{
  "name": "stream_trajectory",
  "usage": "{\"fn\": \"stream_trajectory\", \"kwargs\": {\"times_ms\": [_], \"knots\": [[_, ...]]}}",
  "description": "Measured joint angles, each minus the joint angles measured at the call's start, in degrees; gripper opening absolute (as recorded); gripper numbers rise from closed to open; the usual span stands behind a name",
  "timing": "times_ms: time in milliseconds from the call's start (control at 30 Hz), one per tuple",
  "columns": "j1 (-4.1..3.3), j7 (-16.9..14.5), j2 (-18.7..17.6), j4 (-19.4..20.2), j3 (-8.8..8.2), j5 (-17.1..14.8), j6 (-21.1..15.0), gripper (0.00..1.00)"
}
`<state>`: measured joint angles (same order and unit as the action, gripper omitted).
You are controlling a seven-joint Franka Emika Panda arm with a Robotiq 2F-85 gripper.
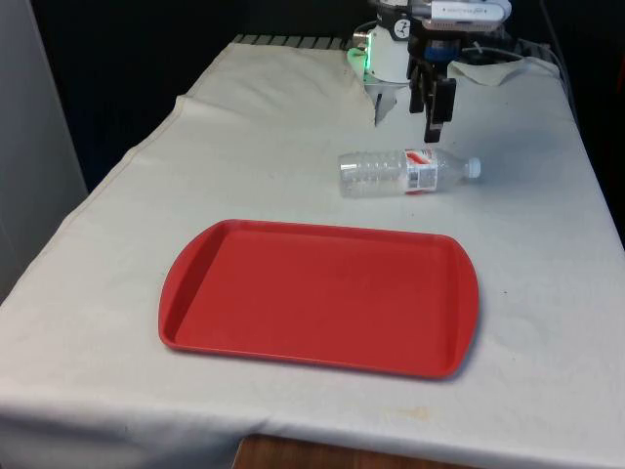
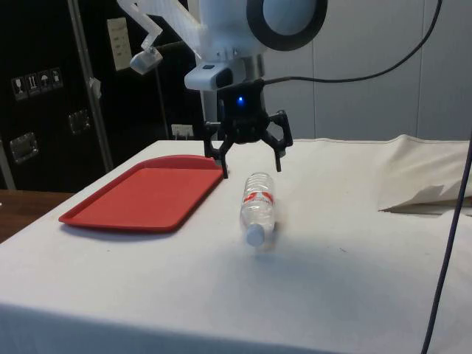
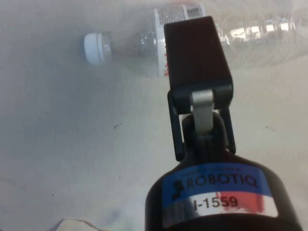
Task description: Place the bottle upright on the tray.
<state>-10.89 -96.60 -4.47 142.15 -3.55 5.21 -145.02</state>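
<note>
A clear plastic bottle (image 1: 400, 173) with a red and white label and a white cap (image 1: 473, 167) lies on its side on the white cloth, just beyond the far edge of the red tray (image 1: 317, 298). The cap points to the front view's right. My black gripper (image 1: 430, 117) hangs a little above the bottle's label end, fingers pointing down. From the side, the gripper (image 2: 251, 161) is open, its fingers spread wide over the bottle (image 2: 257, 206) without touching it. The tray (image 2: 140, 195) holds nothing. In the wrist view one finger (image 3: 195, 53) overlaps the bottle (image 3: 250, 31).
A raised fold of cloth (image 1: 498, 68) lies by the robot's base at the front view's far right, also seen in the side view as a crease (image 2: 420, 198). A black cable (image 2: 450, 243) hangs at the side view's right edge.
</note>
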Motion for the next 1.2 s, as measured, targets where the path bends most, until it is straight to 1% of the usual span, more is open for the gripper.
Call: {"fn": "stream_trajectory", "kwargs": {"times_ms": [200,400,533,733,1200], "knots": [[0.06,-1.1,-0.9,1.3,-0.06,0.0,-3.7,1.0],[0.06,-1.9,-1.4,2.1,-0.11,0.0,-6.1,1.0],[0.06,-2.2,-2.5,2.2,-0.11,0.0,-7.8,1.0],[0.11,-2.2,-3.1,2.1,-0.17,0.0,-8.2,1.0],[0.11,-2.2,-3.3,2.1,-0.17,-0.1,-7.9,1.0]]}}
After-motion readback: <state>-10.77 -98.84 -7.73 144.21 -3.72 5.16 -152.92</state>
